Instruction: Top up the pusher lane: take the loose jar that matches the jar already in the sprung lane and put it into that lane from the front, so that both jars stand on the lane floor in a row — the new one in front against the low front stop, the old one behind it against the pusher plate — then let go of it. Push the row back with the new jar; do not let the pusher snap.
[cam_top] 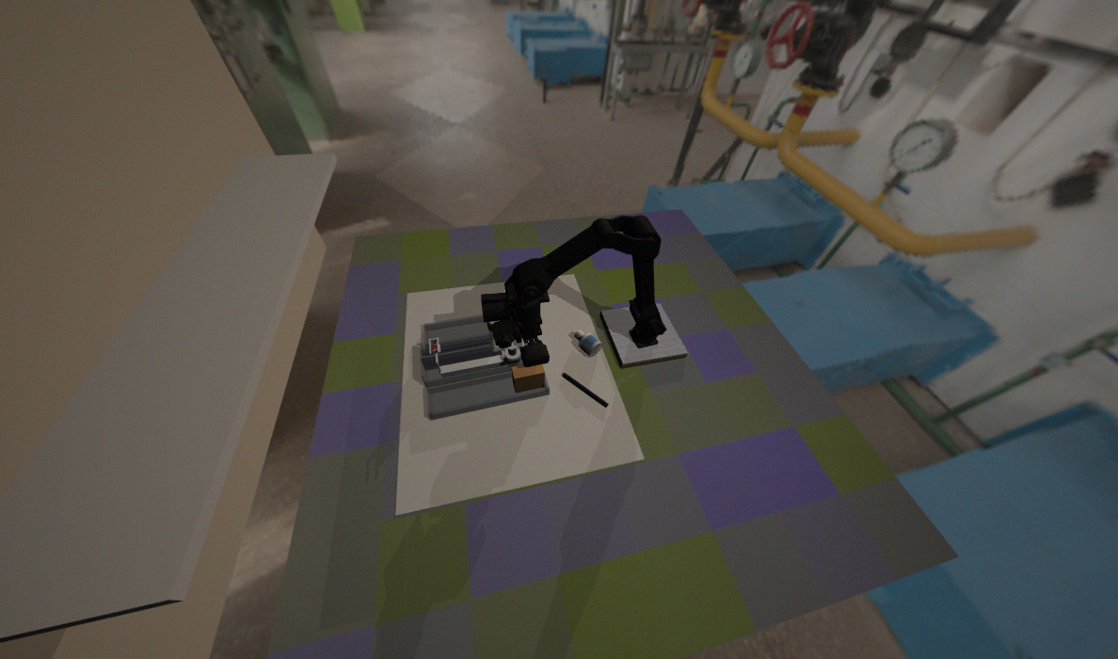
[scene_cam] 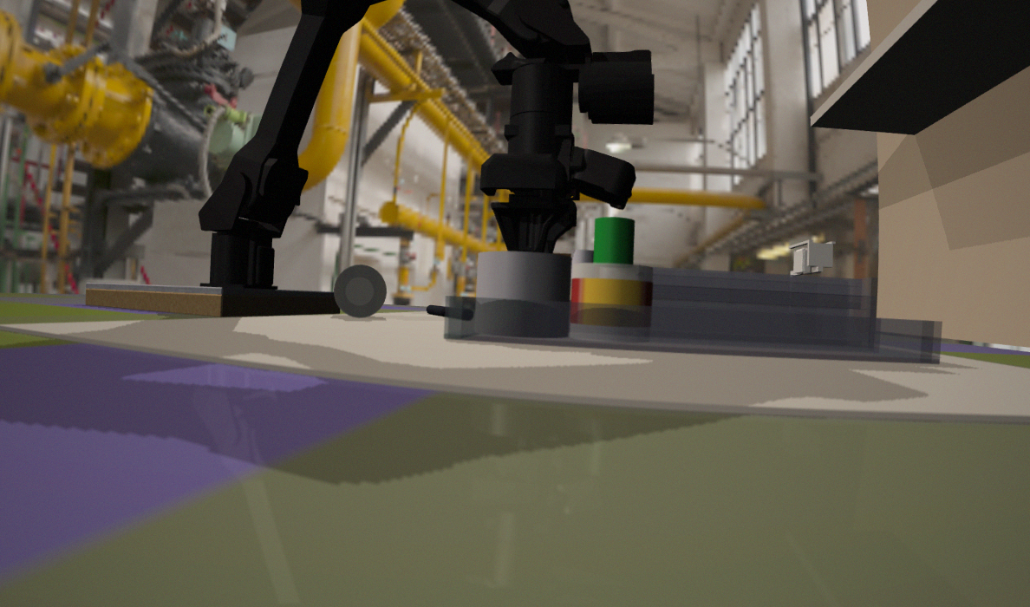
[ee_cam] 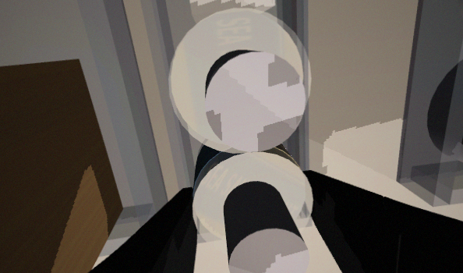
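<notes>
A checkered worktop of purple, green and grey squares carried a pale mat. A black robot arm rose from a grey base plate on the right and arched left over the mat. On the mat's left part sat a grey lane rack with parallel channels. A brown box stood at the rack's near right corner.

The gripper pointed straight down at the front end of the rack, its jaws closed on a clear jar, gripping it from above. In the wrist view this held jar filled the lower centre, and a second clear jar with a pale lid stood just beyond it in the same lane, the two touching or nearly so. In the exterior view a grey cylinder stood directly under the gripper at the rack's front end, and just to its right stood a container with red and yellow bands and a green cap.

Smaller things lay on the mat between rack and arm base: a small bottle with a blue cap on its side, and nearer, a thin black rod.
</notes>
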`<act>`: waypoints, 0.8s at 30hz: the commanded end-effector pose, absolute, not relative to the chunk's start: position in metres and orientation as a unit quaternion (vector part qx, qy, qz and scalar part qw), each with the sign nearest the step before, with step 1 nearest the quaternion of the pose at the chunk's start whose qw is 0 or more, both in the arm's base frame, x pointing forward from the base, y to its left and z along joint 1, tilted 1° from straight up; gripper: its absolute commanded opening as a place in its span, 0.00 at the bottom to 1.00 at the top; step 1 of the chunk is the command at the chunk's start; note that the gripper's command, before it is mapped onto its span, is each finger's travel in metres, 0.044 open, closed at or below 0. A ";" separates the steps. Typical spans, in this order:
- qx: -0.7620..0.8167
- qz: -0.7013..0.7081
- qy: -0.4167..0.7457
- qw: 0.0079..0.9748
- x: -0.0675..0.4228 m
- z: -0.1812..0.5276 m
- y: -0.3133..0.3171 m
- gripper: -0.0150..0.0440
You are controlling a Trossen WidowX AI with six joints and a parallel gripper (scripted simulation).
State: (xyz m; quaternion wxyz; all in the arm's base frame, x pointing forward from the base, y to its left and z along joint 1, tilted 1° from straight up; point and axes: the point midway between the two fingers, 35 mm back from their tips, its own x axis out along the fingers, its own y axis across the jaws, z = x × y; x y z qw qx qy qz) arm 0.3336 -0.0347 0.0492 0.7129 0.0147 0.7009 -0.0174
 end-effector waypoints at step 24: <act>0.016 -0.018 0.699 0.715 0.333 0.050 -0.035 0.78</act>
